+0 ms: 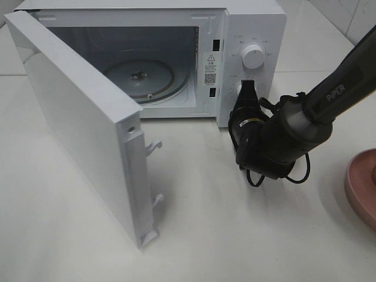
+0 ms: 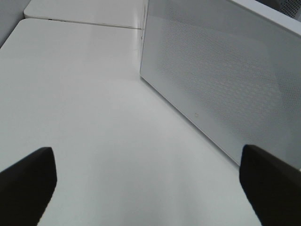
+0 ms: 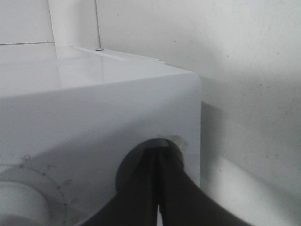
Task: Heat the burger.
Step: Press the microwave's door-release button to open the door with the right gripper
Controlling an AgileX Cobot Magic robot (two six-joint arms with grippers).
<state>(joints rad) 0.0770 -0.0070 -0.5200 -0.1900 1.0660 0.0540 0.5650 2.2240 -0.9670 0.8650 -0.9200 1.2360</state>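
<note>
High camera looks down at the microwave (image 1: 258, 29); both wrist cameras face it closely, the left probably its door (image 2: 221, 80).

A robot lab bench staged as a kitchen is indicated: a white microwave (image 1: 252, 35) is set on a plain white table (image 1: 235, 235), with a pink plate (image 1: 361, 188), white wall tiles (image 1: 352, 17) and a black robot arm (image 1: 329, 94) marked PiPER.

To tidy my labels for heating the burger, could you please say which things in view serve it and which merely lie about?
Job: microwave, open door, turntable, right gripper shut at control panel, pink plate.
Idle: left gripper, open over table. Burger not visible.
</note>
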